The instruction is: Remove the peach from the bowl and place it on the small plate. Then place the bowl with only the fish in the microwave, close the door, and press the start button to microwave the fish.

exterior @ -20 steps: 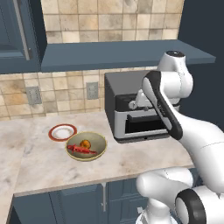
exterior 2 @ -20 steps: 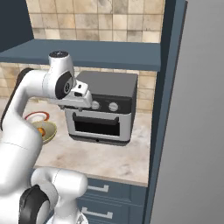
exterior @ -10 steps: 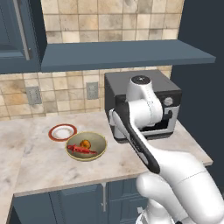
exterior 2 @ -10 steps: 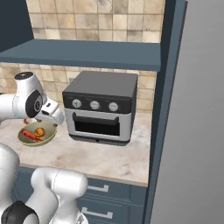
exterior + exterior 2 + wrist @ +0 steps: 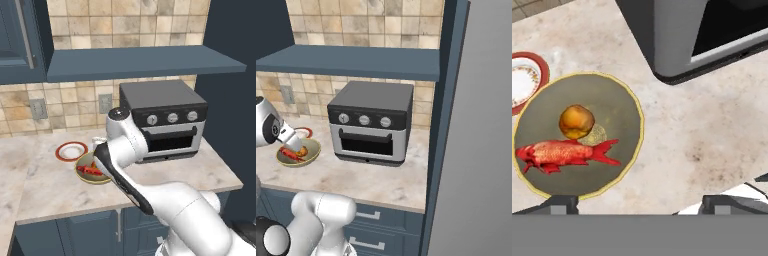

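Beige marble tabletop (image 5: pixel 45 187) under a blue shelf (image 5: pixel 140 62) and a tan tiled wall (image 5: pixel 115 20).
The shallow olive-tan bowl (image 5: pixel 607 100) lies left of the silver and black toaster oven (image 5: pixel 371 125), holding the round orange peach (image 5: pixel 576 121) just beside the slender red fish (image 5: pixel 559 152); the small white red-rimmed plate (image 5: pixel 524 80) sits just beyond. The gripper (image 5: pixel 637 204) hovers above the bowl's right edge, jaws spread wide, holding nothing.

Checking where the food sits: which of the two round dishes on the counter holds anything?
The olive-tan bowl with the yellowish rim holds the peach and the red fish. The smaller white plate with the red-brown rim beside it is bare.
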Controlling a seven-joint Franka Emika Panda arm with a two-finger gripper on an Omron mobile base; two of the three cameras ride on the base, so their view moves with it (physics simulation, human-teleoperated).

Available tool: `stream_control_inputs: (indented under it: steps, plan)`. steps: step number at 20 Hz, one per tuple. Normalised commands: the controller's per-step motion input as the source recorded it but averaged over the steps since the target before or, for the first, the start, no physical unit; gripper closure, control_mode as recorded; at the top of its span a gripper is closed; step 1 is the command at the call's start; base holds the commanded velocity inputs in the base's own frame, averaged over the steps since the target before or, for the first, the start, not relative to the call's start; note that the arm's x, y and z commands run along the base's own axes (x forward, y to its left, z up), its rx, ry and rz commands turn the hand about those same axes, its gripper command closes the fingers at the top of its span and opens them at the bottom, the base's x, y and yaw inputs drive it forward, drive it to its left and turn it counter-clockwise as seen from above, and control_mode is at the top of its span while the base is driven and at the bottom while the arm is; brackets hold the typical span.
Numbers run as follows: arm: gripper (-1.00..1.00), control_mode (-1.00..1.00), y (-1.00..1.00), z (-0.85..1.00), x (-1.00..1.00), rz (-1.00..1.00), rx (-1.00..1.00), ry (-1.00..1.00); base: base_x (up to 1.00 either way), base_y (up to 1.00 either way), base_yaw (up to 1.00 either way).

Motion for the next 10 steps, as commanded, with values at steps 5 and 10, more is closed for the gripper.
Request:
stream_control_inputs:
  steps: [5, 10]
  plan:
    - [-1.00, -1.00, 0.81, -0.14, 0.56, -0.08, -0.07, 0.04, 0.00, 0.00, 0.00]
    - [-1.00, -1.00, 0.17, -0.22, 0.48, -0.02, -0.01, 0.04, 0.00, 0.00, 0.00]
